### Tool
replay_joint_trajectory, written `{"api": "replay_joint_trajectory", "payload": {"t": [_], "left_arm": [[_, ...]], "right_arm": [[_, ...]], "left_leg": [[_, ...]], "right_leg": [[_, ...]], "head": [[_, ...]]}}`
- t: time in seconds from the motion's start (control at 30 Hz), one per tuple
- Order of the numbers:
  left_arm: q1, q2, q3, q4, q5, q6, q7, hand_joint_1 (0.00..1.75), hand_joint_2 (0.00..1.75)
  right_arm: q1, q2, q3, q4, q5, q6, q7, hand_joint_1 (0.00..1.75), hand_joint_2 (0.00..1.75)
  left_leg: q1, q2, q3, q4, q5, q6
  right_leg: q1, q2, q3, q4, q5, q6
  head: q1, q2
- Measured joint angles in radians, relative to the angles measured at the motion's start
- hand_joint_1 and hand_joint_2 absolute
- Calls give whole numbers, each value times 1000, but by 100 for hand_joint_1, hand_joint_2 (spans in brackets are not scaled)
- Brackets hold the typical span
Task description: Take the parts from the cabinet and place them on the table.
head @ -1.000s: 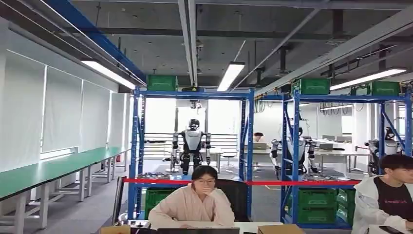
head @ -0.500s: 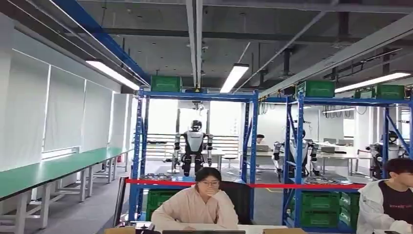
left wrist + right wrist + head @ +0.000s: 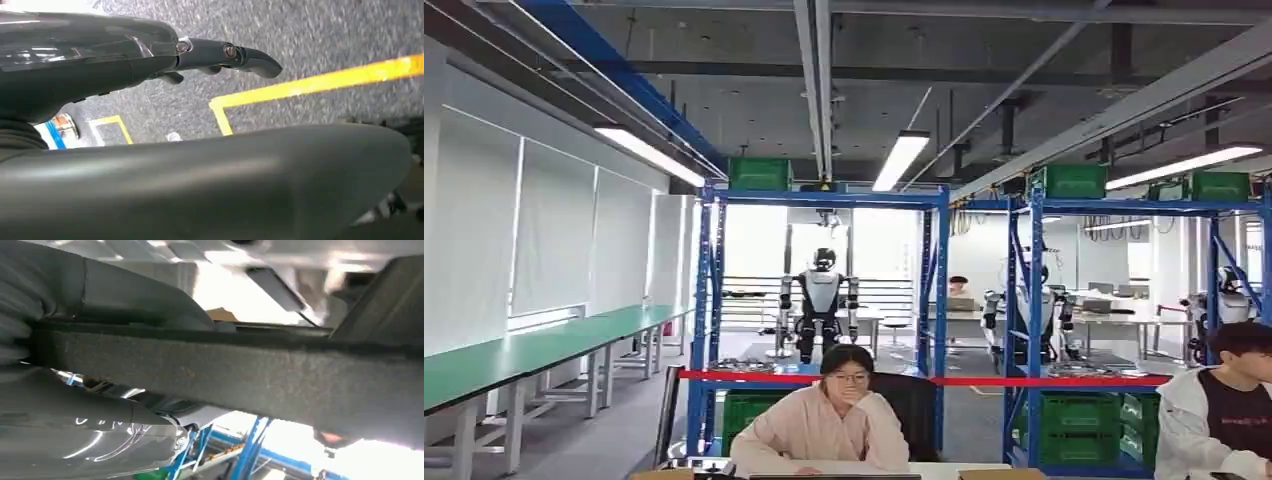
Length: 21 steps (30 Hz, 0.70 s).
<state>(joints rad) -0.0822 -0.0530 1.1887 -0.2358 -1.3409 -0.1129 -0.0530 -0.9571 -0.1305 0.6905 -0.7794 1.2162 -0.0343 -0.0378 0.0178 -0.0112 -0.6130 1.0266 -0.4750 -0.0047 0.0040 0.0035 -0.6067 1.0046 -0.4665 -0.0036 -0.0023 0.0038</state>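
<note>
In the right wrist view my right hand (image 3: 100, 300) grips a long dark rough-surfaced part (image 3: 250, 375) that runs across the picture, with the thick grey thumb lying over one side of it. In the left wrist view my left hand (image 3: 210, 54) hangs over the grey floor, its dark fingers (image 3: 250, 57) stretched out and nothing in them. Ahead in the head view stands a blue shelf rack (image 3: 824, 195) with metal parts (image 3: 742, 365) on its red-edged shelf. The white table (image 3: 874, 468) shows as a strip at the bottom edge.
Two people sit behind the white table, one in a pink top (image 3: 824, 425), one at the right edge (image 3: 1219, 405). A long green bench (image 3: 534, 345) runs along the left wall. Green crates (image 3: 1074, 415) fill the lower rack. Other robots (image 3: 820, 300) stand beyond. Yellow floor tape (image 3: 320, 82) lies under my left hand.
The whole head picture has shifted slightly, so the camera has moved. The seated people and the racks keep their places.
</note>
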Motion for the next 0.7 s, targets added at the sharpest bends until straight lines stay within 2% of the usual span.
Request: {"api": "replay_joint_trajectory", "payload": {"t": [0.03,0.07,0.13,0.17,0.2,0.23,0.27,0.3,0.33,0.37,0.47,0.53,0.57,0.6,0.63,0.67,0.7], "left_arm": [[0,0,0,0,1,-1,-3,0,175],[0,-1,0,0,3,-3,-6,0,175],[0,0,2,0,3,-3,-10,0,175],[0,0,2,0,3,-3,-11,0,175],[1,0,2,0,3,-3,-12,0,175],[2,0,2,0,3,-3,-13,0,175],[2,0,2,0,3,-4,-14,0,175],[1,0,2,0,3,-5,-14,0,175],[1,0,2,0,3,-5,-15,0,175],[0,0,2,0,3,-6,-15,0,175],[1,0,2,0,4,-7,-16,0,175],[1,0,3,0,8,-11,-19,0,175],[-1,1,3,0,8,-12,-23,0,175],[-2,1,3,0,8,-13,-25,0,175],[-2,1,3,0,8,-14,-26,0,175],[-2,1,4,0,8,-15,-26,0,175],[0,1,5,0,8,-16,-27,0,175]], "right_arm": [[0,4,-2,2,4,6,-2,175,175],[-3,6,-3,6,6,11,-4,175,175],[-1,13,-3,19,6,24,-14,175,175],[2,15,-3,30,8,27,-19,175,175],[5,18,-3,40,10,31,-24,175,175],[8,19,-3,51,10,34,-28,175,175],[10,20,-3,60,10,35,-35,175,175],[10,21,-3,70,9,36,-40,175,175],[10,24,-3,78,8,37,-45,175,175],[7,24,-2,89,8,38,-49,175,175],[11,27,-1,121,6,44,-64,175,175],[12,29,0,136,1,45,-74,175,175],[9,29,1,144,-2,46,-80,175,175],[7,29,3,152,-2,49,-82,175,175],[8,29,4,160,-3,51,-86,175,175],[11,29,6,169,-3,54,-91,175,175],[15,29,8,176,-5,55,-93,175,175]], "left_leg": [[0,2,-4,12,-18,0],[1,2,-24,59,-52,-1],[3,2,-95,214,-122,-6],[1,2,-129,284,-143,-9],[1,3,-142,306,-138,-10],[2,3,-132,279,-114,-11],[3,3,-101,209,-70,-11],[4,4,-55,108,-17,-10],[5,4,-17,27,16,-9],[1,4,-6,13,-2,-4],[-2,1,-12,14,-1,9],[7,2,-8,8,5,21],[7,2,-8,7,6,26],[7,2,-7,7,5,28],[7,2,-7,7,5,29],[7,2,-8,7,5,29],[7,2,-7,8,4,29]], "right_leg": [[-5,-4,8,-11,6,-5],[-6,-4,9,-15,9,-10],[-5,-4,9,-14,8,-11],[-4,-4,9,-13,8,-11],[-4,-4,10,-13,7,-11],[-4,-3,10,-11,7,-11],[-4,-2,10,-9,4,-9],[-5,-1,10,-3,0,-6],[-5,-1,8,4,-6,-1],[3,1,2,12,-10,5],[0,1,0,11,-7,14],[-2,1,-1,22,-21,24],[-3,0,-17,59,-49,30],[-6,0,-46,128,-87,35],[-8,0,-86,218,-128,39],[-8,0,-125,299,-157,41],[-10,0,-145,339,-161,42]], "head": [[0,0],[0,0],[0,0],[0,0],[0,0],[0,0],[0,0],[0,0],[0,0],[0,0],[-1,0],[-1,0],[-1,0],[-1,0],[-1,0],[-1,0],[-1,0]]}}
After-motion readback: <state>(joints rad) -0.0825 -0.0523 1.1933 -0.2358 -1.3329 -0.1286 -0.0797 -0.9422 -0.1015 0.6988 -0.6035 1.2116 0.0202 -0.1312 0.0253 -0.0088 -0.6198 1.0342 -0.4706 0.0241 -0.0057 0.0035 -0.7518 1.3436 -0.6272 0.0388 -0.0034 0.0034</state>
